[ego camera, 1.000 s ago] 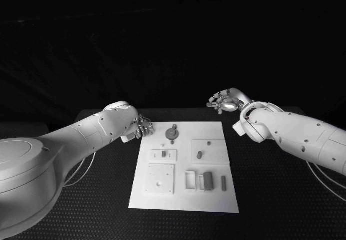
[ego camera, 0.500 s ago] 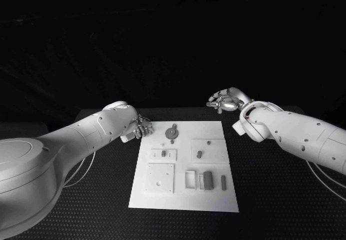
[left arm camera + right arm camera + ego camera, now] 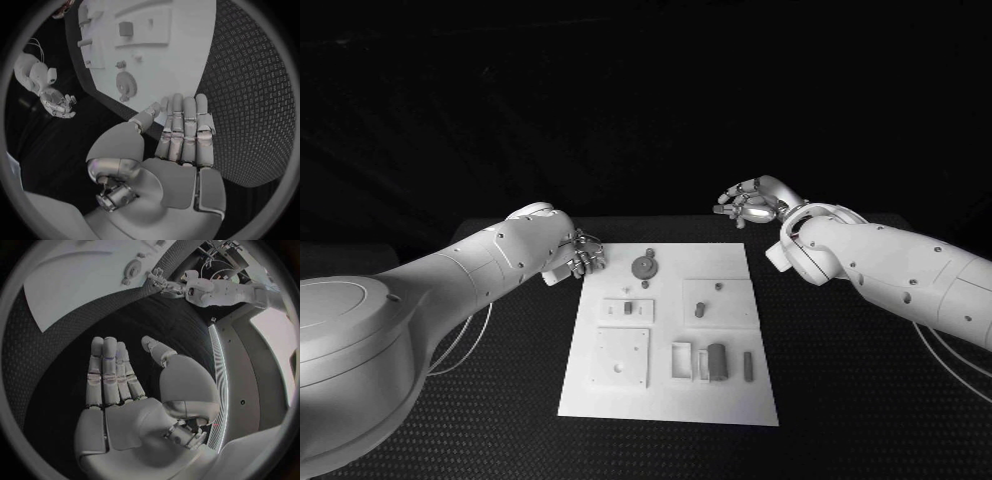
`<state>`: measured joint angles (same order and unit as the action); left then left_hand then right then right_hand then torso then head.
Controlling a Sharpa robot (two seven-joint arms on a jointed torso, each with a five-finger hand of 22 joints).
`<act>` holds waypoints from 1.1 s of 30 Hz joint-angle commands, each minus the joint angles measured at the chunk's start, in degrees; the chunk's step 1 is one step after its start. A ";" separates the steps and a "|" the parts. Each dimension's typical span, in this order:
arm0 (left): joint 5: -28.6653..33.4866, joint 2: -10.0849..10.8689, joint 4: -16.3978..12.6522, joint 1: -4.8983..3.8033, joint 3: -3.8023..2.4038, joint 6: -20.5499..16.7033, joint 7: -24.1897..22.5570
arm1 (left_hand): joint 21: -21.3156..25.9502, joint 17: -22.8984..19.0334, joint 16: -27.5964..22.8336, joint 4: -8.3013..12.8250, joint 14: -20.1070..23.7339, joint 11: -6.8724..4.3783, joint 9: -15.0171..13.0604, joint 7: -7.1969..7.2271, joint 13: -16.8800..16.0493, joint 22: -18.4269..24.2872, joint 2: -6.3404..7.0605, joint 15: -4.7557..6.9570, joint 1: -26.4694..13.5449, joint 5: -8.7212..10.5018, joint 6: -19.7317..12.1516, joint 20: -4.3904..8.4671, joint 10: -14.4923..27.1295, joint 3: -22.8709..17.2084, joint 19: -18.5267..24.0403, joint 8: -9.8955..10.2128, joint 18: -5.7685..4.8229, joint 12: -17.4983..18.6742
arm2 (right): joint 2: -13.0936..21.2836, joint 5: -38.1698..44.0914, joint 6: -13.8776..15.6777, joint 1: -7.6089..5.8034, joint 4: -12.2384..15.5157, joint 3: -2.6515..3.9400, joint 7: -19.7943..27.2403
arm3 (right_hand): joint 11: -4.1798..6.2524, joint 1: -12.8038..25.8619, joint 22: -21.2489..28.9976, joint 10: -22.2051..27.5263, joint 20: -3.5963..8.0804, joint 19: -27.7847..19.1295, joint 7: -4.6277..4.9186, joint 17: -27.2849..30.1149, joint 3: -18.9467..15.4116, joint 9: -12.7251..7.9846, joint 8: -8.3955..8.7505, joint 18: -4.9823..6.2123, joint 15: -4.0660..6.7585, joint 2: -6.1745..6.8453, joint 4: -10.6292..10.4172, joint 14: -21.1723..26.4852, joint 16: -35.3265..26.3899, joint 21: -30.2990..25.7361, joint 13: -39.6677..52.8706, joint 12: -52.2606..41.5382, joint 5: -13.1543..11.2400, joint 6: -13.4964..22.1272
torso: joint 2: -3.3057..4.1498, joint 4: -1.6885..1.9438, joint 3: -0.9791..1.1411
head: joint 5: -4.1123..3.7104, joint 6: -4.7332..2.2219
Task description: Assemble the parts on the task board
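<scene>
White task board (image 3: 733, 405) looks unchanged from a second ago; my left hand (image 3: 581, 254) and right hand (image 3: 750, 203) hover empty, fingers extended, assembly unstarted.

Two smooth white arm shells with small dark screw holes; thin pale cables loop beneath each forearm; each ends in a silver segmented left robot hand (image 3: 581, 254) and right robot hand (image 3: 750, 203); rounded wrist housings.
</scene>
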<state>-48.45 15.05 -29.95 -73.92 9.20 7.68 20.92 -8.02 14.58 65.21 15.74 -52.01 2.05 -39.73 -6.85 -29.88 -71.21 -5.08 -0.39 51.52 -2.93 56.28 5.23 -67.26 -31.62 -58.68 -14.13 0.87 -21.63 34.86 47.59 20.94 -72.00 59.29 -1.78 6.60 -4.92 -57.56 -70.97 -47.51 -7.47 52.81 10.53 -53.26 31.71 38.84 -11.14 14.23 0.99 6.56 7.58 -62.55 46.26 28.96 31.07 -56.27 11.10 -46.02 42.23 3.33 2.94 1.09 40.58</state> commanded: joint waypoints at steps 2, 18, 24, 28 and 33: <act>1.29 -0.14 0.11 -0.02 -0.01 -0.48 -1.34 | 0.25 0.15 -0.07 0.33 -0.51 -0.03 0.11 0.02 0.24 -0.15 -0.67 0.21 0.65 -0.13 0.65 0.11 -0.71 -0.28 -0.48 -0.38 -0.18 0.43 | -0.06 0.12 -0.31 0.00 -0.03 0.02 0.55 | -0.01 0.14 -0.07 0.24 -0.07 0.50 0.48 -0.06 -0.07 -0.10 -0.15 0.77 -0.05 0.05 0.15 -0.24 -0.38 -0.37 -0.06 -0.36 -0.23 0.02 | -0.02 -0.03 -0.02 | 0.05 0.00; 1.52 3.20 -3.99 -0.46 -0.29 -3.22 -0.83 | -0.16 1.13 0.86 0.51 -3.01 -1.06 0.77 1.03 0.46 -1.20 -0.16 1.34 1.93 -1.28 3.52 1.20 -4.37 -0.36 -2.88 -1.31 -0.28 0.80 | 0.55 0.12 -0.21 0.00 0.02 0.02 0.46 | -0.02 0.14 -0.09 0.24 -0.07 0.51 0.48 -0.09 -0.08 -0.11 -0.16 0.77 -0.05 0.08 0.15 -0.25 -0.40 -0.39 -0.09 -0.38 -0.24 0.03 | -0.14 0.11 -0.10 | 0.04 -0.36; 2.25 6.07 -8.46 -1.48 -0.30 -4.40 -0.02 | -0.34 1.42 1.10 0.54 -3.89 -1.39 0.96 1.33 0.41 -1.56 0.00 1.73 2.17 -1.99 4.28 1.57 -5.44 -0.39 -3.72 -1.55 -0.28 0.84 | 0.11 0.03 -0.41 0.00 -1.15 0.02 0.55 | -0.02 0.14 -0.10 0.25 -0.07 0.51 0.48 -0.10 -0.08 -0.11 -0.16 0.77 -0.06 0.10 0.16 -0.25 -0.41 -0.40 -0.10 -0.38 -0.24 0.03 | -0.21 0.07 -0.15 | 0.29 -0.45; 2.41 9.05 -13.80 -2.38 -0.25 -5.95 1.25 | -0.38 1.53 1.11 0.55 -4.43 -1.54 1.08 1.47 0.42 -1.74 0.03 1.93 2.23 -2.55 4.63 1.77 -6.03 -0.42 -4.19 -1.66 -0.29 0.97 | -0.36 -0.06 -0.73 0.00 -2.05 0.01 0.65 | -0.02 0.12 -0.11 0.27 -0.07 0.50 0.48 -0.11 -0.06 -0.12 -0.17 0.77 -0.06 0.07 0.17 -0.22 -0.44 -0.42 -0.12 -0.37 -0.23 0.03 | -0.57 0.14 -0.27 | 0.41 -0.37; 2.83 13.45 -21.49 -3.04 -0.20 -7.98 2.73 | -0.41 1.62 1.10 0.62 -4.86 -1.66 1.17 1.57 0.43 -1.88 0.08 2.09 2.30 -2.67 4.90 1.93 -6.48 -0.40 -4.55 -1.75 -0.29 1.10 | -0.85 -0.17 -0.57 0.02 -3.08 0.00 0.82 | -0.14 -0.01 -0.15 0.77 -0.20 0.05 0.56 -0.13 -0.04 -0.19 -0.16 0.77 -0.21 0.10 0.43 0.24 -0.84 -0.79 -0.35 -0.13 -0.23 0.14 | -1.17 0.36 -0.49 | 0.42 -0.13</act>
<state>-46.56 28.25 -50.35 -76.79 9.02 2.51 22.03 -8.26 16.15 66.11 16.29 -56.49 0.47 -38.53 -5.41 -29.46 -73.04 -4.95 1.82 53.21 -5.48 60.59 7.06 -73.35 -31.93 -62.78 -15.58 0.84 -20.79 34.11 47.51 20.89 -71.97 56.42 -1.81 6.63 -5.20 -57.56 -71.03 -47.13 -7.49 52.80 10.85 -53.31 31.61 38.68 -11.14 14.23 0.85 6.56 7.68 -62.41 45.53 28.25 30.73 -56.27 11.10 -45.87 41.49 3.53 2.60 1.51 40.31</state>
